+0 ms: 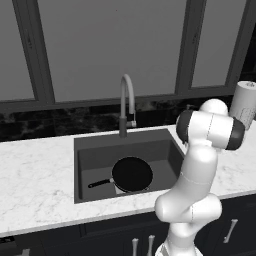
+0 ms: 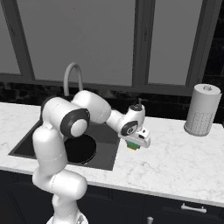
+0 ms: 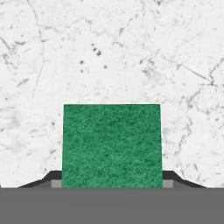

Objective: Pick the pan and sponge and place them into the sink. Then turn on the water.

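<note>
The green sponge (image 3: 111, 144) sits square between my two dark fingertips (image 3: 52, 177), which press against its left and right sides. From the right base view, my gripper (image 2: 134, 147) points down at the white marble counter just right of the sink (image 2: 106, 131), shut on the sponge (image 2: 133, 146), whose yellowish edge peeks out below the hand. The black pan (image 1: 132, 174) lies flat on the bottom of the dark grey sink (image 1: 100, 147), handle pointing left. It also shows behind my arm as the pan (image 2: 82, 148). No water runs from the grey gooseneck faucet (image 1: 127, 100).
A paper towel roll (image 2: 201, 109) stands at the back right of the counter. Bare marble (image 2: 175, 162) stretches right of the hand. Dark backsplash and windows rise behind the faucet (image 2: 72, 75). My arm's elbow (image 1: 210, 130) hangs over the sink's right side.
</note>
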Robot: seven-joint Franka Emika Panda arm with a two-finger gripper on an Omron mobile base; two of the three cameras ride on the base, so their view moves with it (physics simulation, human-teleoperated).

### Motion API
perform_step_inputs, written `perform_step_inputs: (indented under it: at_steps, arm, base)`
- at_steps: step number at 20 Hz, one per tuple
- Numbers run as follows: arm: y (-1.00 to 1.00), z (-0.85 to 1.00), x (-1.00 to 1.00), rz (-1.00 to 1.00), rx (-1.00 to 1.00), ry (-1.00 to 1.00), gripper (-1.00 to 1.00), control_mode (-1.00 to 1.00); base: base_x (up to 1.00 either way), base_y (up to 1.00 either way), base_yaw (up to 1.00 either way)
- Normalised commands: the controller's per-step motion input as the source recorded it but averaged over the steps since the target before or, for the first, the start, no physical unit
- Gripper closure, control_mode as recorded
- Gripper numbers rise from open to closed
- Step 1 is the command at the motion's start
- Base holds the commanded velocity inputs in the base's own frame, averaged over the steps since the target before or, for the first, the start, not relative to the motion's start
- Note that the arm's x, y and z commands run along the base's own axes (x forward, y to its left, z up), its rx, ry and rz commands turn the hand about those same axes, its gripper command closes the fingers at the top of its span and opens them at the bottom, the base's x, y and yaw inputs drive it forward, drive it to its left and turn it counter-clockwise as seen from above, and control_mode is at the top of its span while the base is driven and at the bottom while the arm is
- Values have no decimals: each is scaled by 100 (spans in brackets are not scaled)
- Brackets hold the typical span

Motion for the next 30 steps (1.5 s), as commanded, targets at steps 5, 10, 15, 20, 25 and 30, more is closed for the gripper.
perform_step_inputs:
  at_steps: [5,10,15,20,25,30]
  arm:
    - [72,13,-62,2,-1,0,100,-100]
    - [80,0,-44,7,0,0,100,-100]
    - [87,0,-13,8,0,-1,100,-100]
    - [73,0,2,11,1,-4,100,-100]
    - [61,0,26,14,4,-3,100,-100]
    - [60,-15,48,20,3,-2,100,-100]
  base:
    - [0,0,0]
    - [0,0,0]
    - [0,0,0]
    - [0,0,0]
    - [0,0,0]
    - [0,0,0]
